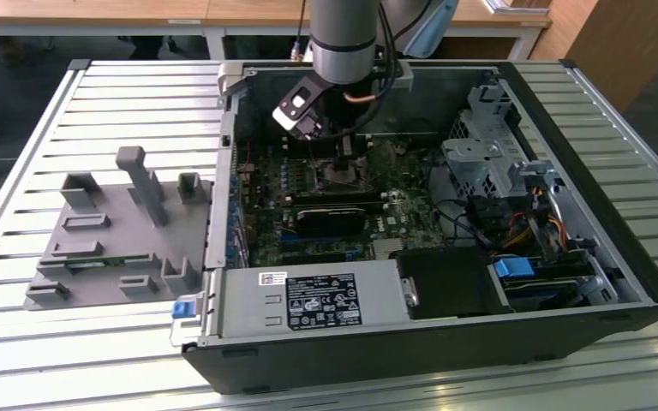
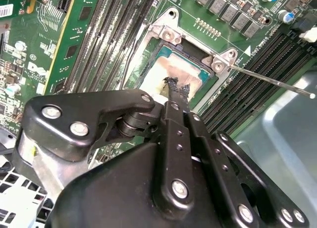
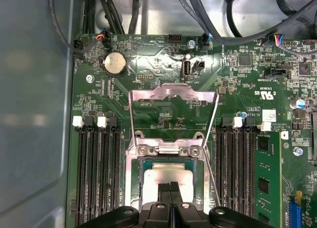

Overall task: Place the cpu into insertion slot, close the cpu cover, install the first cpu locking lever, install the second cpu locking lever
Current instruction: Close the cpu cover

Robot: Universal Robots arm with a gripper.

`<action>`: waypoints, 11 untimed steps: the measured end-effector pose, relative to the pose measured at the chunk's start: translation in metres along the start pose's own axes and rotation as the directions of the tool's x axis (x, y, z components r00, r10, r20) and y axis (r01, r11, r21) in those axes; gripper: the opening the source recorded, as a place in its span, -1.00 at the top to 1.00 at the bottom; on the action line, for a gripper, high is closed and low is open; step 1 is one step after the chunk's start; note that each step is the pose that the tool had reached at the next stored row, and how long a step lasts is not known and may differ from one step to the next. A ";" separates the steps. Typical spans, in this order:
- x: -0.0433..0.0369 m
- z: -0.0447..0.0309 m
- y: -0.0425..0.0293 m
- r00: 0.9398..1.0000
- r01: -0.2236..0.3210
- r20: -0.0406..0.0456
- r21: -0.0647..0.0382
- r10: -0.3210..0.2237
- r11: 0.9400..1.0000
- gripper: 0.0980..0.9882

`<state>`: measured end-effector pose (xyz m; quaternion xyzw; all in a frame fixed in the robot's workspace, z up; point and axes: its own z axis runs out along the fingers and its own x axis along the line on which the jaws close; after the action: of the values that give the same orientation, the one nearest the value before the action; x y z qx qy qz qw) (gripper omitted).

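The computer case [image 1: 421, 360] lies open on the slatted desk [image 1: 78, 111], and a grey fixture tray [image 1: 112, 240] sits beside it towards the exterior view's left. The arm reaches down into the case over the green motherboard [image 3: 163, 64].

The cpu [image 3: 153, 183] lies flat in the insertion slot [image 3: 132, 178], silvery top up, between two banks of long black memory slots [image 3: 96, 173]. The tool [image 3: 170, 187] has its two fingers pressed together with nothing gripped between them, and in both wrist views the tips rest on the chip's top face.

The cpu cover [image 3: 173, 92] is swung open, back from the slot on its hinge, and bare board shows through its window. A thin locking lever [image 2: 272, 81] stands unlatched, angling away from one corner of the slot.
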<state>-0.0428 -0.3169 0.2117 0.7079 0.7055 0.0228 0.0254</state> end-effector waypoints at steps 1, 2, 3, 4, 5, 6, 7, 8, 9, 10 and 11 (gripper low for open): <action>0.0000 -0.0006 0.0000 1.000 0.000 0.000 0.000 0.000 1.000 0.98; 0.0000 -0.0011 0.0001 1.000 0.000 0.000 0.000 0.000 1.000 0.98; 0.0000 -0.0016 0.0001 1.000 0.000 0.000 0.000 0.000 1.000 0.98; 0.0000 -0.0021 0.0002 1.000 0.000 0.000 0.000 0.000 1.000 0.98; 0.0000 -0.0024 0.0002 1.000 0.000 0.000 0.000 0.000 1.000 0.98; 0.0000 -0.0028 0.0002 1.000 0.000 0.000 0.000 0.000 1.000 0.98; 0.0000 -0.0032 0.0002 1.000 0.000 0.000 0.000 0.000 1.000 0.98; 0.0000 -0.0034 0.0003 1.000 0.000 0.000 0.000 0.000 1.000 0.98; 0.0001 -0.0035 0.0003 1.000 0.000 0.000 0.000 0.000 1.000 0.98; 0.0000 -0.0037 0.0003 1.000 0.000 0.000 0.000 0.000 1.000 0.98; 0.0000 -0.0040 0.0003 1.000 0.000 0.000 0.000 0.000 1.000 0.98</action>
<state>-0.0428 -0.3169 0.2157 0.7079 0.7055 0.0228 0.0254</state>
